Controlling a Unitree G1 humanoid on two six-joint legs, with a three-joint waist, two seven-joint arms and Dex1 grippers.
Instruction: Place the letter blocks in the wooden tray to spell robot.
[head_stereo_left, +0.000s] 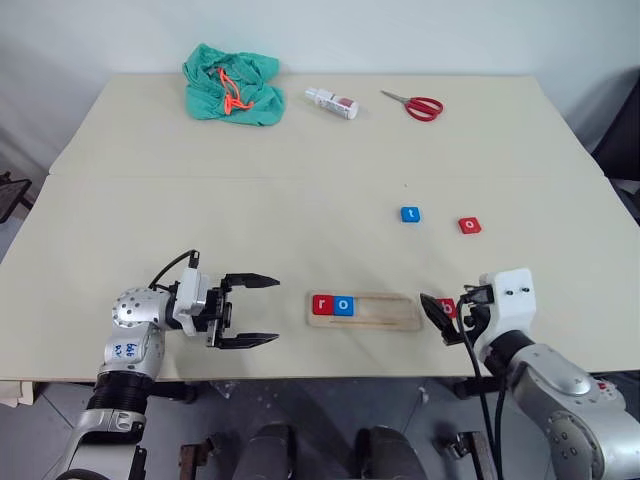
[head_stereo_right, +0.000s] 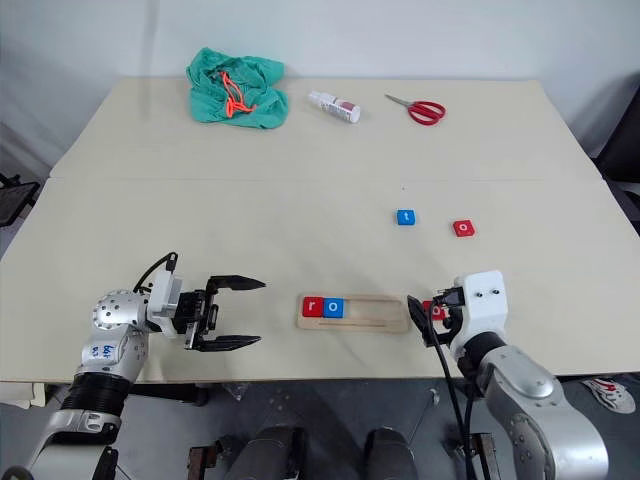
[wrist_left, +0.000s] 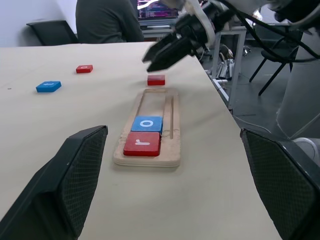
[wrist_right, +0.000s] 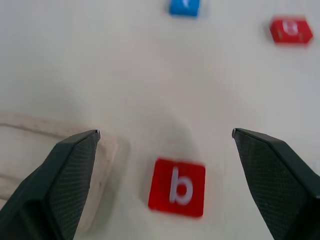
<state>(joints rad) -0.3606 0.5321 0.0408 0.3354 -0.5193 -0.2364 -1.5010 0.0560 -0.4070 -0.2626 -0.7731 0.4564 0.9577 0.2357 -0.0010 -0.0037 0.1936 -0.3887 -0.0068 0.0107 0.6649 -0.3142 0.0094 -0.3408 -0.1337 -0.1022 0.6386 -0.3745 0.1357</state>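
While my right fingers (wrist_right: 165, 150) spread wide over red "b" (wrist_right: 177, 187), left fingers (head_stereo_left: 250, 311) released, tray (head_stereo_left: 385, 318) reads "r" (head_stereo_left: 322, 305), "o" (head_stereo_left: 344, 306), lower centre.

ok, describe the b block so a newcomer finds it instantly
Start at the wooden tray near the table's front edge. Just off its right end, on the bare table by the right hand, lies the b block: red like the far o, but alone beside the tray.

Five letter blocks in all: three red and two blue. Two sit in the one wooden tray (head_stereo_left: 365, 311), a red r (head_stereo_left: 322, 305) and a blue o (head_stereo_left: 344, 305). Three lie loose: a blue t (head_stereo_left: 410, 214), a red block (head_stereo_left: 470, 225), probably an o, and a red b (wrist_right: 177, 187). Upper frame: one green cloth (head_stereo_left: 232, 84), one small bottle (head_stereo_left: 331, 102), one pair of scissors (head_stereo_left: 414, 104).
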